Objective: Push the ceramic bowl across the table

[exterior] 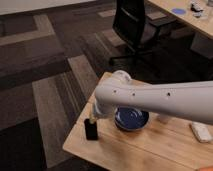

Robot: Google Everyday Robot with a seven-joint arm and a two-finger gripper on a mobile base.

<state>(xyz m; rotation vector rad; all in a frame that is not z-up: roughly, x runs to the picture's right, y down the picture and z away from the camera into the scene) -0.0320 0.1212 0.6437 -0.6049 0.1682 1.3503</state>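
The ceramic bowl (132,119), dark blue and glossy, sits on the light wooden table (145,150) near its left half. My white arm reaches in from the right and crosses above the bowl's far rim, hiding part of it. The gripper (93,120) hangs at the arm's left end, left of the bowl and just above a small black block (91,130).
A pale flat object (201,132) lies on the table at the right. A black office chair (135,25) stands behind the table on the patterned carpet. A paler desk (200,22) with a blue disc (178,10) fills the top right corner.
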